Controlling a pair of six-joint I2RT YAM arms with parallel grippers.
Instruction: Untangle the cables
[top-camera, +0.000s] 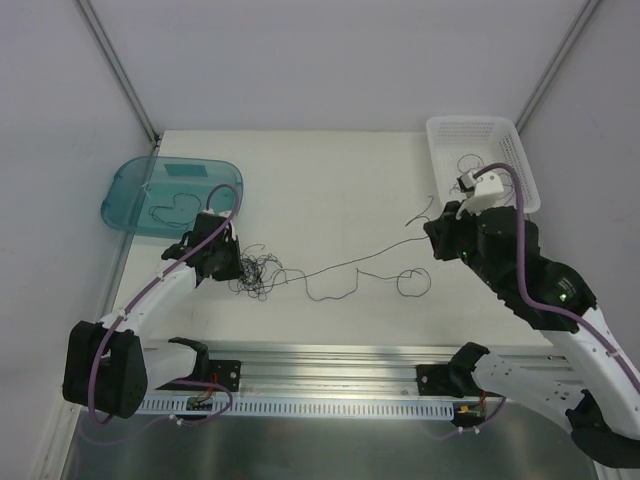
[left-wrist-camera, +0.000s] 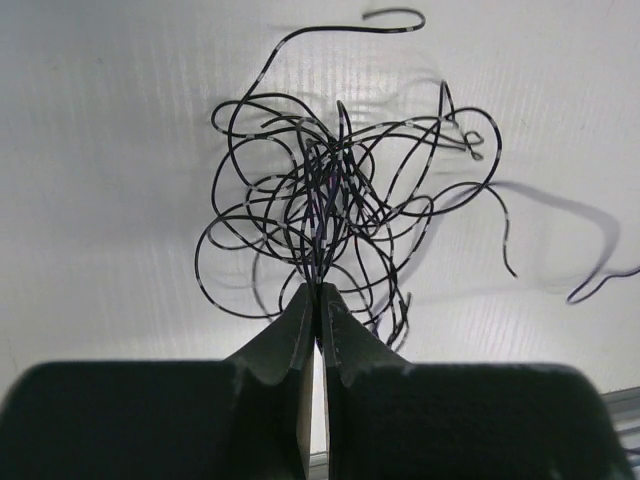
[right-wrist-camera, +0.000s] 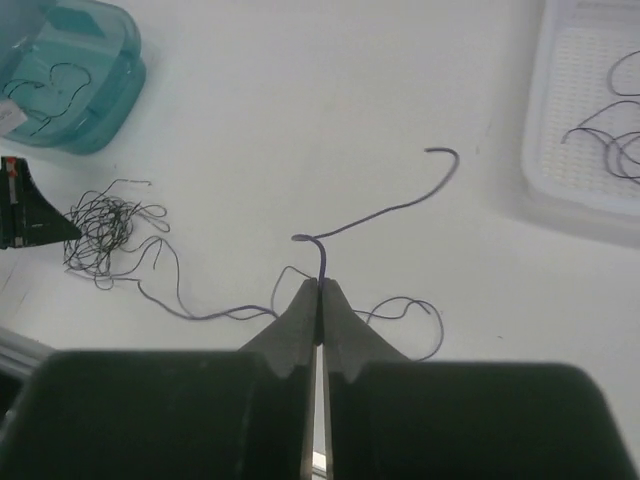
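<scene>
A tangle of thin dark cables (top-camera: 255, 272) lies on the white table, left of centre. My left gripper (top-camera: 228, 262) is at the tangle's left side. In the left wrist view the left gripper (left-wrist-camera: 318, 288) is shut on a few strands at the near edge of the tangle (left-wrist-camera: 340, 190). One long cable (top-camera: 350, 262) runs from the tangle rightward up to my right gripper (top-camera: 440, 235). In the right wrist view the right gripper (right-wrist-camera: 320, 282) is shut on that cable (right-wrist-camera: 380, 212), whose free end curls beyond the tips. Another loose loop (top-camera: 412, 283) lies below it.
A teal tray (top-camera: 118, 205) at the back left holds one cable (top-camera: 172, 210). A white basket (top-camera: 470, 122) at the back right holds a few curled cables (top-camera: 470, 160). A metal rail (top-camera: 330, 360) with the arm bases runs along the near edge.
</scene>
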